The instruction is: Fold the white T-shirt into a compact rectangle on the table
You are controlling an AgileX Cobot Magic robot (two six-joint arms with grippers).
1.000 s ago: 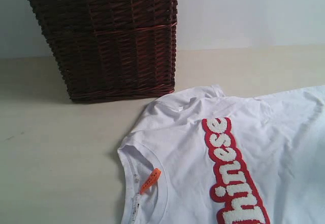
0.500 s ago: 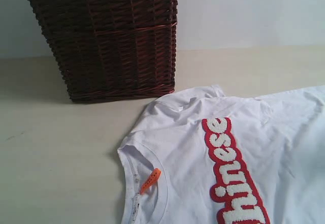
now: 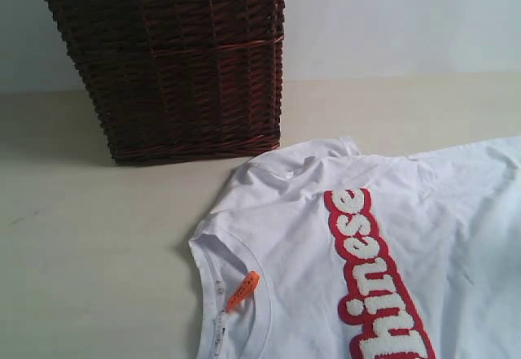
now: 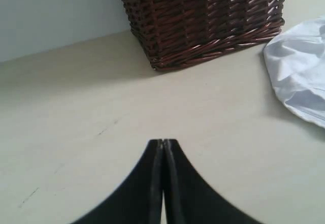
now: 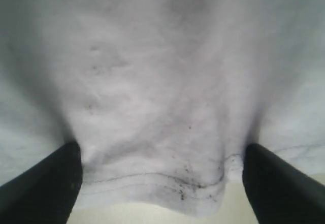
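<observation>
Right jaws: wide apart, one on each side of the bunched stitched hem (image 5: 152, 183) of the white short-sleeved cotton T-shirt (image 5: 152, 71); nothing is pinched yet. Judgement: the straddle is set so that closing gathers the edge layers in one pinch.
Hem condition: the cloth puckers between the fingers (image 5: 45, 188), and dark specks run along the seam. Which hem of the garment this is cannot be told.
Task item location: the T-shirt lies spread front-up on the broad cream-beige matte table (image 3: 98, 253), at the near right of the exterior view, and runs off that view's near and right edges.
Garment markings: the red band of fuzzy white letters (image 3: 370, 278) faces up. The small orange tag (image 3: 242, 289) lies in the neck opening.
Task stage: judged early. No fold is visible, and the far sleeve (image 3: 326, 151) lies slightly rumpled.
Left jaws: pressed fully together, holding nothing, over bare table, well apart from the shirt's rounded edge. Judgement: parked clear so the cloth can move freely while the right arm works.
Far object: the dark red-brown woven wicker basket (image 3: 171, 58) stands upright on the table beyond the shirt, near the sleeve but apart from it.
Risk: judged, a fold swung toward the basket has little room.
Background: plain pale wall (image 3: 407, 17).
</observation>
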